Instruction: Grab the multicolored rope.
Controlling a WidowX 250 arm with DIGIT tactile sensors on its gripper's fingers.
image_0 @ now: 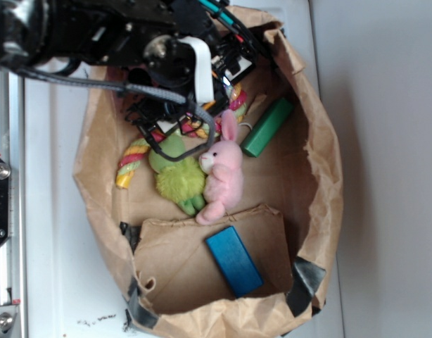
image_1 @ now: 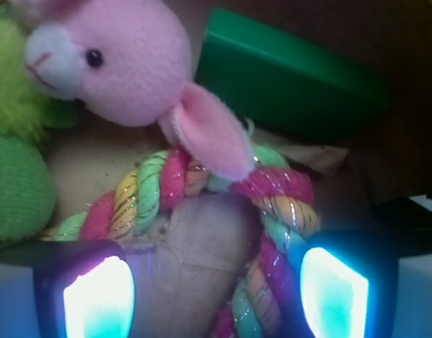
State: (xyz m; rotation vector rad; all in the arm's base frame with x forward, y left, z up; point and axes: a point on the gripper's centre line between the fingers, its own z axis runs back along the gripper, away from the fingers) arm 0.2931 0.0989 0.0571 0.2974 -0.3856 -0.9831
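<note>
The multicolored rope (image_0: 131, 160) lies curved on the floor of a brown paper bag (image_0: 327, 183), striped pink, yellow and light green. Most of its middle is hidden under my arm in the exterior view. In the wrist view the rope (image_1: 149, 190) arches under the pink bunny's ear and runs down beside my right finger. My gripper (image_1: 216, 296) is open and low over the rope. One strand lies between the fingers (image_1: 333, 292), close to the right one, with bare bag floor to its left. In the exterior view the gripper (image_0: 165, 118) hangs over the rope's middle.
A pink plush bunny (image_0: 223, 176) and a fuzzy green plush toy (image_0: 177, 176) lie right beside the rope. A green block (image_0: 267, 127) lies by the bag's right wall, and a blue block (image_0: 233, 260) rests on a folded flap. The bag's walls stand all around.
</note>
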